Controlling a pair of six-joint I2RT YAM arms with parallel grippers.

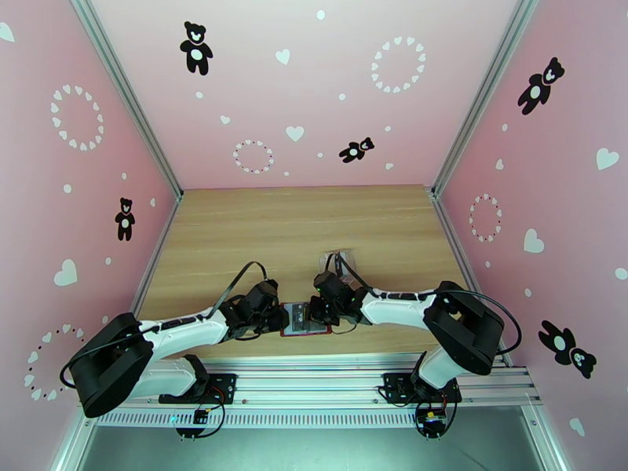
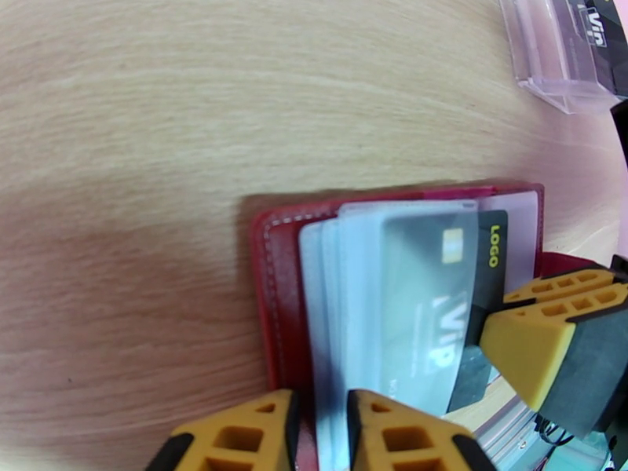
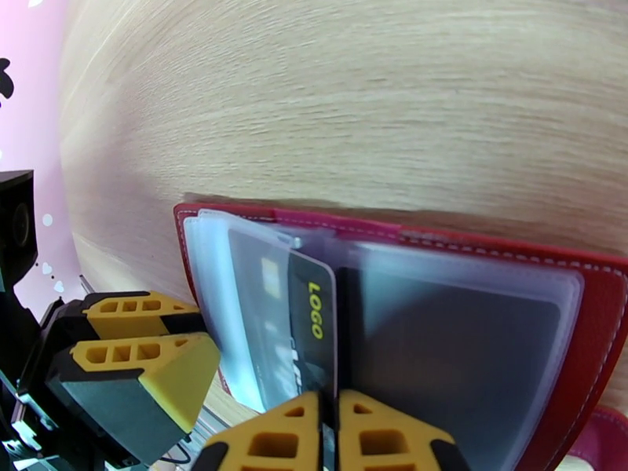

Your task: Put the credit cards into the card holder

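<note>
The card holder (image 1: 302,330) lies open on the table near the front edge, dark red (image 2: 279,308) with clear grey sleeves fanned out (image 3: 612,323). A dark credit card (image 2: 491,261) marked LOGO sits mostly inside one sleeve, its end sticking out (image 3: 314,323). My right gripper (image 3: 330,437) pinches that exposed end from the right. Its fingers (image 2: 542,347) show in the left wrist view. My left gripper (image 2: 322,437) is shut on the sleeves' near edge from the left. Its fingers (image 3: 141,363) show in the right wrist view.
A clear plastic tray (image 1: 339,258) stands just behind the right gripper, and another dark card (image 2: 593,25) lies in the tray (image 2: 549,80). Bare wooden tabletop stretches to the pink back wall. Both arms meet over the wallet at the table's front edge.
</note>
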